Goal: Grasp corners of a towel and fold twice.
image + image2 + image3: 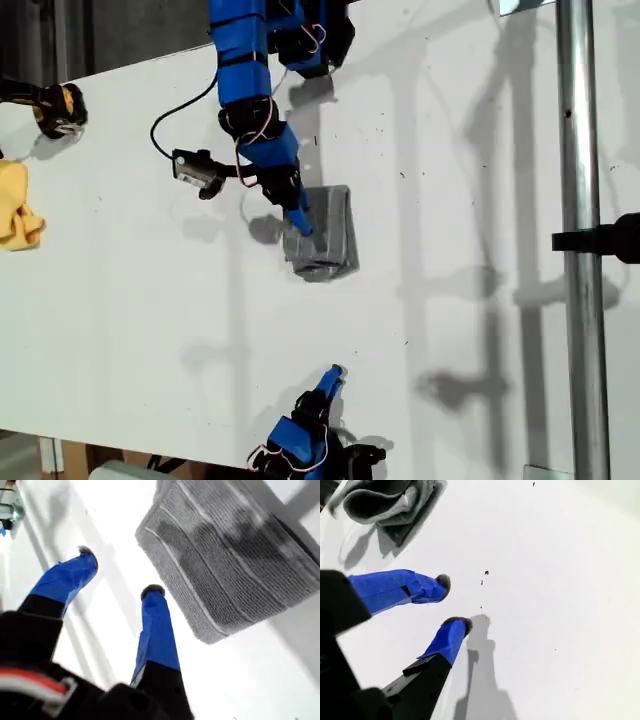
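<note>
My first claw (120, 572) hangs with its jaws apart and empty, just beside the towel (235, 565), which lies on the white bench (450, 330) as a small grey bundle already folded over itself. In the exterior view the arm reaching down from the top edge ends right at the towel's (322, 232) left side, so this is my first arm. My second claw (452, 602) is also spread and holds nothing; it hovers over bare bench near the exterior view's bottom edge, well apart from the towel (385, 502), whose near end looks rolled and puffy rather than flat.

The main risk, as I judge it, is that the stack springs open: the layers look thick and the curled end could unroll if a fingertip brushes it. My first claw sits so close to the towel's edge that any sideways drift could drag the whole bundle across the smooth bench instead of leaving it. Should another grasp be needed, the corners are buried in the layers and hard to pick out, so a pinch might catch several plies or only one and pull the folds askew
</note>
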